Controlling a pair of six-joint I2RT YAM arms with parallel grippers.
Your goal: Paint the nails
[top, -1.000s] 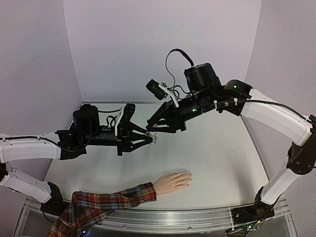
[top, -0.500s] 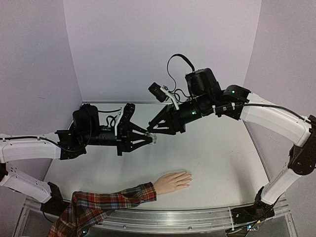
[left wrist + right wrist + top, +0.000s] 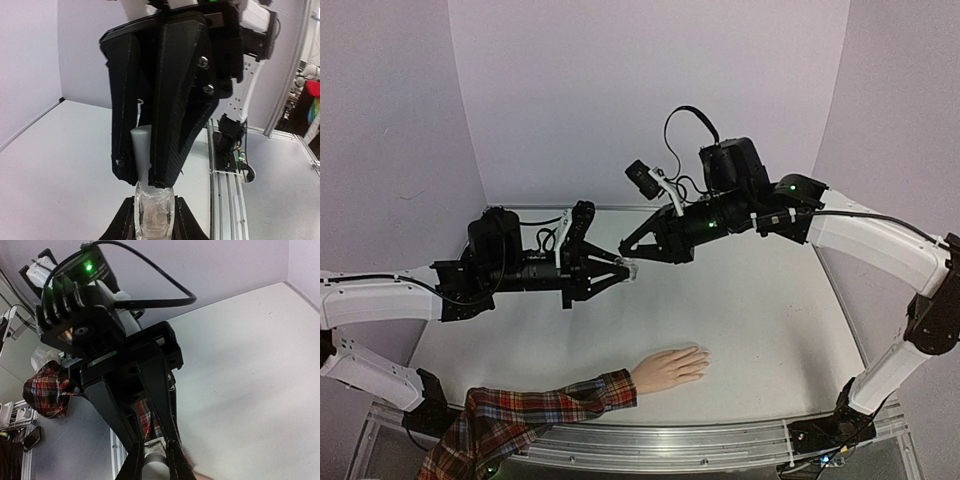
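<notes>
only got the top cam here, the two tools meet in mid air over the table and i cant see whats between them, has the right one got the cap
observer: yes. In the left wrist view the right tool is shut on the white cap, one finger on each side.
operator: and the bottle itself
observer: the clear bottle sits clamped in the left tool, directly below the cap.
operator: cap off yet
observer: doesn't look like it. The cap runs down to the bottle's top, and no brush shows.
</notes>
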